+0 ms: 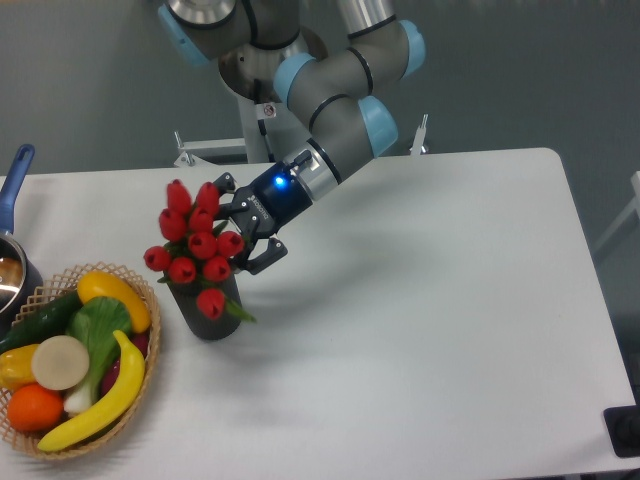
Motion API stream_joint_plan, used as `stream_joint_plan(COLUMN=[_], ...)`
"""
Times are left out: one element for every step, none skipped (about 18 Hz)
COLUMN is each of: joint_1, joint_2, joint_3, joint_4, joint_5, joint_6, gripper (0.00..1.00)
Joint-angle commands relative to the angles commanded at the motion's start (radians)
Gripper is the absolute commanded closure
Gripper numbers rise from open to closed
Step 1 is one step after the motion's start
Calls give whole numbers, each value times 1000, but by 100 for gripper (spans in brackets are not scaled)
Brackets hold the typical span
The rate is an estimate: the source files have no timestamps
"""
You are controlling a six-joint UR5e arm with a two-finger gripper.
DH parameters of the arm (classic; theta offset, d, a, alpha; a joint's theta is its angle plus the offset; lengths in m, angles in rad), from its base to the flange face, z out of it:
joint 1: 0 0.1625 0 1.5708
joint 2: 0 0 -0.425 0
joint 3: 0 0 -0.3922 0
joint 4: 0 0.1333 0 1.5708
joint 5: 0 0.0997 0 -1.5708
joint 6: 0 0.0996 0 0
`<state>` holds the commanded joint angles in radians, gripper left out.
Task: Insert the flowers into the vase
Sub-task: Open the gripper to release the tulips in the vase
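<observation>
The flowers [197, 240], a bunch of red tulip buds on green stems, stand with their stems down in the vase [214, 318], a dark ribbed cylinder left of the table's middle. One bud hangs over the front of the vase rim. My gripper [243, 222] sits just right of the buds, open, with its fingers spread on either side of the bunch's right edge and not clamping the stems. The lower stems are hidden inside the vase.
A woven wicker basket [148, 350] of fake fruit and vegetables lies at the front left, close beside the vase. A blue-handled pot [14, 195] sits at the left edge. The arm reaches in from the back centre.
</observation>
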<state>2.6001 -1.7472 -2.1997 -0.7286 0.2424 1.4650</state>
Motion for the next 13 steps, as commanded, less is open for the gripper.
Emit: stream_joint_plan(joint_1=[0,0,2,3,5,5,6,11,26,37,46,60,73], joint_2=[2,3,8,9,9,14,24,38,55,67,80,92,101], joint_3=[0,0,0,0,0,-2,-6,-12,-26,-41,-54,-64,-72], joint_4=[0,2,3,5,5,5,5,3,3,3,3,3,3], joint_5=[0,-3,-3,-3,-3,-3,-2,0,3,6,8,8,9], joint_6=[0,0,-2,-2,-2,-2,-6,-9,-9,-9,-8,-8,-8], gripper=[1,1,1,1,1,1,1,0,0,0,0,0,0])
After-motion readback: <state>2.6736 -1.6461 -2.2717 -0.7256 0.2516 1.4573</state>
